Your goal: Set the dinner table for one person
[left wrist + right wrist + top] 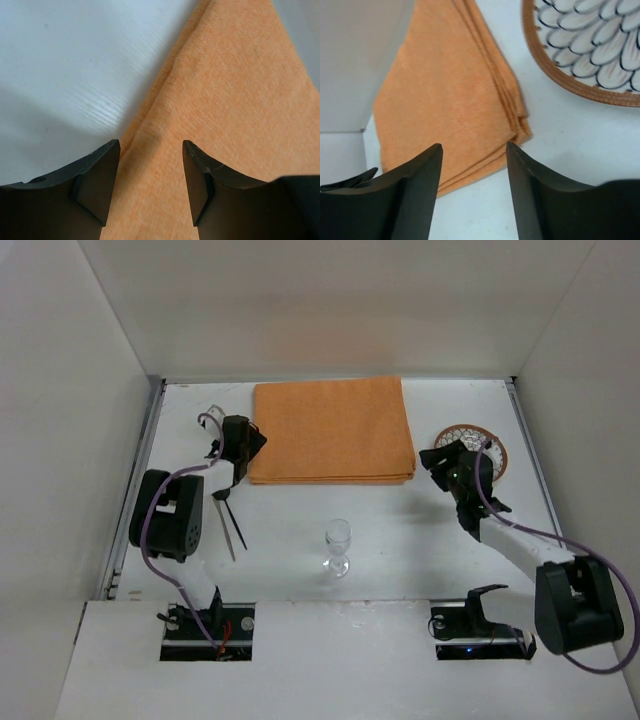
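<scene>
**Both my jaws spread at the orange cloth, nothing gripped**

The dinner table [400,530] is the big white top under everything I can see, with walls close around it and a thin rail down each side. In both wrist views it shows as bare white surface beside the cloth.

A folded orange cloth [332,430] lies flat at the far middle of the table. My left gripper [252,442] is at its left edge. In my left wrist view the jaws are spread wide with nothing between them. The cloth's edge runs diagonally under the gap, with white table to the left of it and orange weave to the right. I cannot tell whether my fingertips [100,170] touch the fabric or hang just above it.

My right gripper [432,458] is at the cloth's near right corner. My right wrist view shows those jaws spread too, also holding nothing. The corner, with its stacked folded layers, lies just past the gap. A round plate [465,432] with a brown rim and a petal pattern sits on the table just right of that corner, apart from the cloth. From above, my right wrist covers part of it.

A clear stemmed glass [339,545] stands upright near the middle of the table, well apart from the cloth's near edge. Two thin dark utensils [239,530] lie side by side beside my left arm. They are too slim for me to say what kind they are.
</scene>
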`<state>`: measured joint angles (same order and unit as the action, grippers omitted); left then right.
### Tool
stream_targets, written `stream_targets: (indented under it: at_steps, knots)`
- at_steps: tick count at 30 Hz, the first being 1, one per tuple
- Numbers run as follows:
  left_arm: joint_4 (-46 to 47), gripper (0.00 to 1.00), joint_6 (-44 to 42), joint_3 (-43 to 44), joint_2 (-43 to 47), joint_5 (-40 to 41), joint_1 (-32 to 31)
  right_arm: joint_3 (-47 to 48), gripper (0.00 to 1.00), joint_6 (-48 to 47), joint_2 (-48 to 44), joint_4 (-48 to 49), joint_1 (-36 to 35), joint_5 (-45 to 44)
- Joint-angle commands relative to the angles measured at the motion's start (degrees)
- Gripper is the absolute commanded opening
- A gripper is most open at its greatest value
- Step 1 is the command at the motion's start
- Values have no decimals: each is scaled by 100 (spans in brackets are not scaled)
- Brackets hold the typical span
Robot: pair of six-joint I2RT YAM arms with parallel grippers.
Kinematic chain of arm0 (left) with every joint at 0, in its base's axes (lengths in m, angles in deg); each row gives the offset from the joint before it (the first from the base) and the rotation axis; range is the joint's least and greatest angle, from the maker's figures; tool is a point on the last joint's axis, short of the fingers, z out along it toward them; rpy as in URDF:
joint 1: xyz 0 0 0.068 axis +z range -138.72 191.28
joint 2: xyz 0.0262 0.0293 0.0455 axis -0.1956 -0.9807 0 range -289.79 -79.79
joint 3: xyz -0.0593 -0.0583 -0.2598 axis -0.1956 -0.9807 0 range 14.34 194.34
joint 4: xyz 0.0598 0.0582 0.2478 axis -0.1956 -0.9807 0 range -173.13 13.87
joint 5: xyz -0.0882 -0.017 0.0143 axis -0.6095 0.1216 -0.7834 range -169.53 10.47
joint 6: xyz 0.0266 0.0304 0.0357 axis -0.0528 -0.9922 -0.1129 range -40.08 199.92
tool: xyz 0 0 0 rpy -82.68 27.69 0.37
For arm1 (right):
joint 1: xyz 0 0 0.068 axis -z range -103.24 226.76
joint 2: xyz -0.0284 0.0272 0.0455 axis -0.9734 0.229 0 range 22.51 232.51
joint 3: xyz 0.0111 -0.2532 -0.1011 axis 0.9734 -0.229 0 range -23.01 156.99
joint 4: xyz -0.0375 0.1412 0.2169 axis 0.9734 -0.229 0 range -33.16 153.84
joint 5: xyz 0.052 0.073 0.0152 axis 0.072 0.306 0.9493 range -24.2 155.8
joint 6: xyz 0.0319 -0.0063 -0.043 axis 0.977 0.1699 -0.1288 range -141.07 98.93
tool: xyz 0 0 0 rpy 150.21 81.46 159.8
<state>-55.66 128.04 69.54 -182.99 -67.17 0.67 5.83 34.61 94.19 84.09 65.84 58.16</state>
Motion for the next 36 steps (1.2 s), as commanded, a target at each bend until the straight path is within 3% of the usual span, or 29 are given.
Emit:
stream_targets:
  at_steps: [1, 5, 11, 13, 16, 19, 22, 27, 33, 36]
  knots:
    - [747, 52, -399, -368, 1019, 380, -199, 368, 64, -575, -793, -643, -38, -343]
    - [976, 50, -908, -992, 2055, 916, -585, 316, 67, -822, -1498, -1356, 471, -852]
    - [1320, 17, -1252, -2099, 3410, 1199, -1455, -238, 68, -734, -1605, -1384, 1631, -905]
    - [1249, 13, -1287, -2363, 3683, 1181, -1702, -309, 69, -734, -1491, -1348, 1860, -967]
    - [1083, 14, -1392, -2803, 4192, 1067, -1904, -353, 71, -585, -1219, -1261, 2211, -906]
    - [1029, 24, -1340, -3172, 4580, 891, -1931, -274, 71, -401, -649, -980, 2511, -644]
    - [1152, 36, -1288, -3436, 4730, 725, -1923, -98, 65, -268, 37, -506, 2625, -187]
    - [1653, 43, -1156, -3700, 4642, 416, -1896, -10, 55, 170, 846, 145, 2748, 122]
    - [1688, 45, -1138, -3736, 4563, 451, -1879, 69, 35, 435, 1436, 603, 2898, 131]
    - [1688, 46, -1138, -3736, 4519, 460, -1844, 192, 14, 522, 1647, 647, 3003, 218]
